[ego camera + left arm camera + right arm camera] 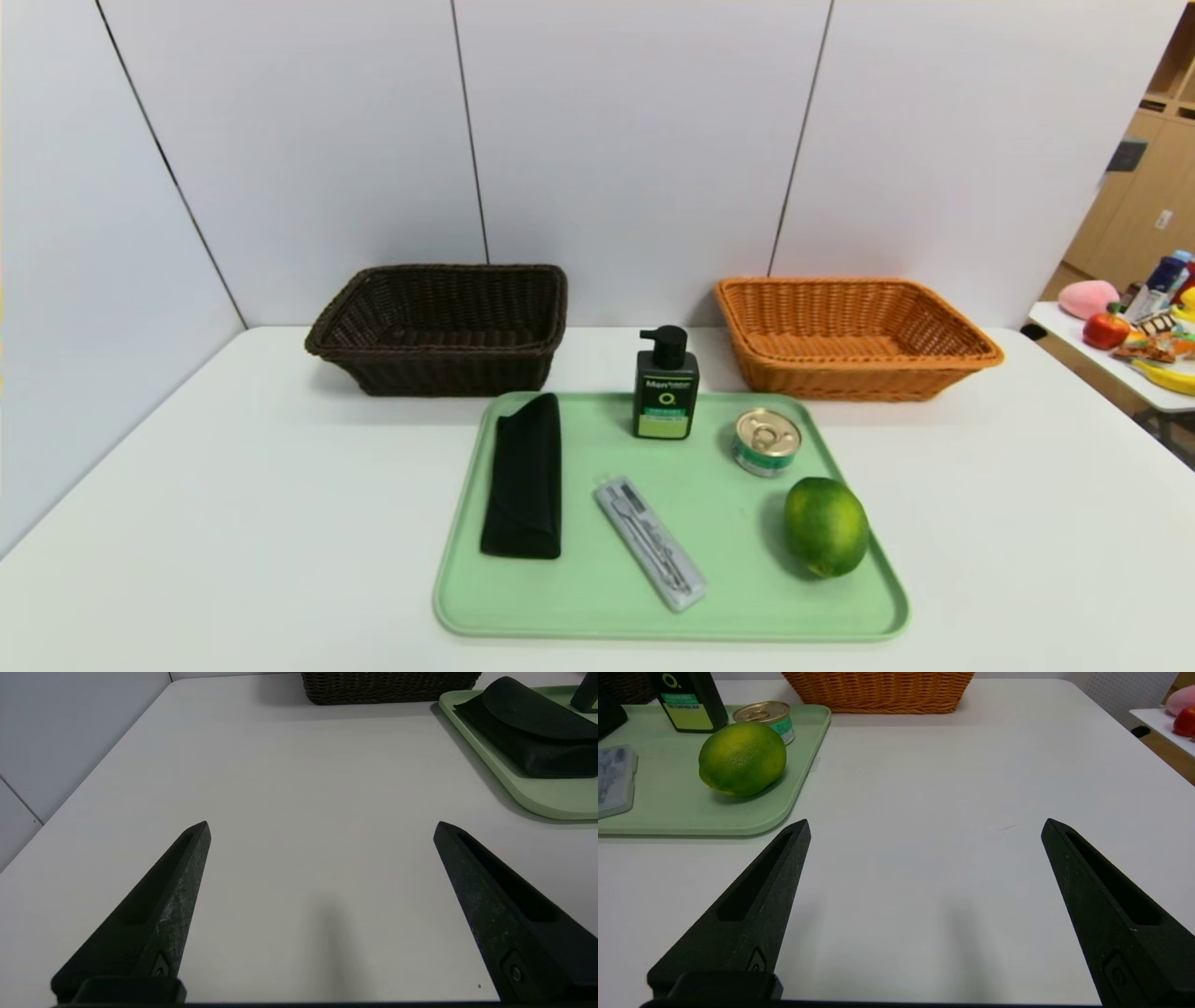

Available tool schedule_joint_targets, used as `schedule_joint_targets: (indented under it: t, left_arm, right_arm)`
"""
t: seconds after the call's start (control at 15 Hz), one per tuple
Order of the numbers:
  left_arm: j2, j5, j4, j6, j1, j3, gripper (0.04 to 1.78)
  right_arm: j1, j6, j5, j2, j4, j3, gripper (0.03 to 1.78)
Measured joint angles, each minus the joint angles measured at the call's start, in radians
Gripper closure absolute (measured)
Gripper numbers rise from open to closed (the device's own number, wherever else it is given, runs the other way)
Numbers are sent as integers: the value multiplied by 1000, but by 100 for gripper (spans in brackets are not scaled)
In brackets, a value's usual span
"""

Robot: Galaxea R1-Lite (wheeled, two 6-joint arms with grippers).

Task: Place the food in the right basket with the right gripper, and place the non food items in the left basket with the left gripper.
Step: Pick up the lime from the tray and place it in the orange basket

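left gripper (322, 823) jaws wide, held over bare table (280, 788) beside tray (537, 802) | right gripper (924, 822) jaws wide, held near tray, lime (742, 759) untouched

Bright, even overhead light throughout, soft shadows pooling under the lime (741, 759) and baskets, wall seams bowing at the head view's edges, and perhaps slight softness overall.

White table (187, 523), grey panelled wall (635, 140)
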Motion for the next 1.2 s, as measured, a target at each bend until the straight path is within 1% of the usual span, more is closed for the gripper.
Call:
schedule_joint_targets:
  t: [0.13,0.27,0.33,0.47,0.53,0.6,0.67,0.8,1.07,1.2]
  left_arm:
    - [0,0,0,6,0,-8,13]
    - [1,-20,24,5,0,-53,13]
    - [5,-50,59,5,0,-111,13]
    - [39,-141,150,6,-1,-230,13]
    - [78,-183,178,8,-1,-283,13]
    - [129,-205,173,9,-1,-328,13]
    - [197,-215,150,10,-1,-370,13]
    - [374,-227,65,11,-1,-453,13]
    - [743,-237,-147,25,-1,-600,13]
    - [899,-237,-228,50,-1,-639,13]
  right_arm:
    - [0,-39,6,0,-6,-5,10]
    - [0,-47,23,1,10,-49,10]
    - [0,-47,47,7,36,-110,10]
    - [0,-50,122,51,100,-264,10]
    - [1,-50,157,90,127,-327,10]
    - [6,-51,184,143,134,-386,10]
    - [16,-50,197,203,128,-433,10]
    - [51,-52,215,343,71,-515,10]
    - [93,-77,226,660,-67,-650,10]
    - [106,-68,226,831,-91,-749,10]
